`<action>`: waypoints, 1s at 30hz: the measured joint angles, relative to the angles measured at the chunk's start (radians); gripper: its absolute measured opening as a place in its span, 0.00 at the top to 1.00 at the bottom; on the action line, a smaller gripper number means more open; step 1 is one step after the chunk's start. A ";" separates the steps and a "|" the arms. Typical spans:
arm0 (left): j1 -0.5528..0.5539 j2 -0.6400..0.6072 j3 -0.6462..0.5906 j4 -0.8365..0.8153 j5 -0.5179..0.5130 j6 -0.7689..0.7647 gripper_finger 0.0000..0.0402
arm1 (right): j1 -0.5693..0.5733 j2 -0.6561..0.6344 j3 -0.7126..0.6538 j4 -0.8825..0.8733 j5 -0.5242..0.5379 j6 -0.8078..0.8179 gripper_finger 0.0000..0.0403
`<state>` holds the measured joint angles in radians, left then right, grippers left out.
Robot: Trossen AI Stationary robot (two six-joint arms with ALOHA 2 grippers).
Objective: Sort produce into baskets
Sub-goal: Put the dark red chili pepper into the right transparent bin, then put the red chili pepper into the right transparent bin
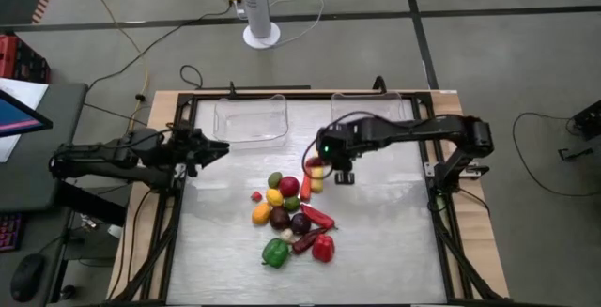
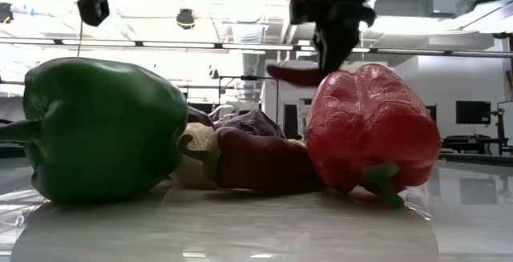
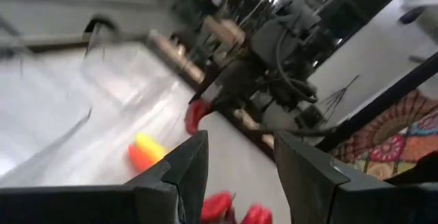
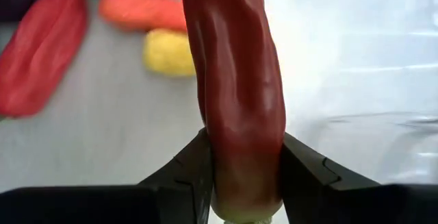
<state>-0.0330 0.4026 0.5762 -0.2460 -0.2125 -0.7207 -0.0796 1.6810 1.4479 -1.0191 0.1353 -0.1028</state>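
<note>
Grey floor surrounds your table in the high view; two clear baskets sit toward twelve o'clock; the produce heap lies near centre; your right gripper hangs at the heap's one o'clock, clenched on a red chilli; the left gripper waits at nine o'clock. Low view: green pepper and red pepper fill the foreground; the chilli hangs above. Left wrist view: its fingers stand parted, grasping nothing. Right wrist view: both fingers press the chilli's stem end.
</note>
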 joint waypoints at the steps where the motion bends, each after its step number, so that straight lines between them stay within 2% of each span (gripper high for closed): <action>1: 0.000 -0.004 0.000 0.023 -0.010 0.026 0.62 | -0.012 -0.007 0.021 -0.018 0.028 0.005 0.61; 6: 0.000 -0.011 0.000 0.105 -0.094 0.115 0.62 | -0.105 -0.049 0.091 -0.121 0.241 0.110 0.59; 10: 0.000 -0.011 0.000 0.125 -0.116 0.084 0.62 | -0.209 -0.101 0.094 -0.185 0.304 0.206 0.59; 16: 0.000 -0.010 0.000 0.129 -0.119 0.074 0.62 | -0.373 -0.141 0.094 -0.218 0.286 0.212 0.57; 20: 0.000 -0.008 0.000 0.123 -0.144 0.066 0.62 | -0.447 -0.142 0.094 -0.230 0.285 0.175 0.53; 27: 0.000 0.014 0.000 0.123 -0.161 0.063 0.62 | -0.520 -0.114 0.087 -0.222 0.181 0.147 0.38; 30: 0.000 0.027 0.000 0.123 -0.162 0.055 0.62 | -0.527 -0.113 0.085 -0.231 0.165 0.138 0.34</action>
<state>-0.0330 0.4299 0.5762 -0.1227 -0.3741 -0.6657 -0.6064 1.5681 1.5330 -1.2503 0.3005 0.0353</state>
